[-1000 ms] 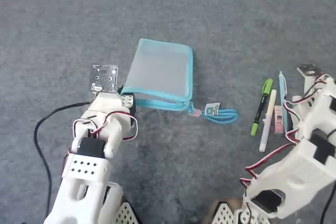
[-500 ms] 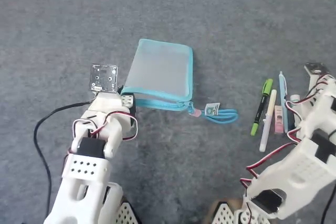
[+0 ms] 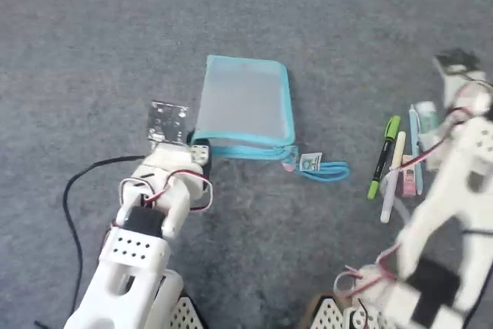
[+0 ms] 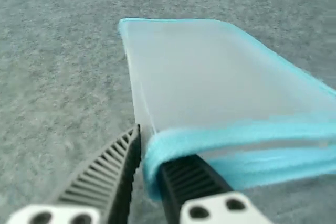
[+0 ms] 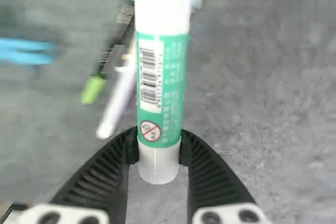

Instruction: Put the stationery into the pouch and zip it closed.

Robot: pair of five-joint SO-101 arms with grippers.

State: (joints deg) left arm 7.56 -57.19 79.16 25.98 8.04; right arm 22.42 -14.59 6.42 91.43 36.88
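Pouch [image 3: 245, 102] lay flat on grey counter [image 3: 331, 36], zip edge facing the arms, left fingers [image 4: 113, 174] closed on its corner, right fingers [image 5: 105, 174] clamped glue stick [image 5: 159, 93] by its base, long axis pointing straight out toward the pens [image 3: 383, 156].

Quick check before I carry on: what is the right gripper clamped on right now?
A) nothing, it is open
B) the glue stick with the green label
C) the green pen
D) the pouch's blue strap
B: the right wrist view shows the right gripper with its fingers closed on one end of the glue stick, while the green pen lies loose, outside the jaws.
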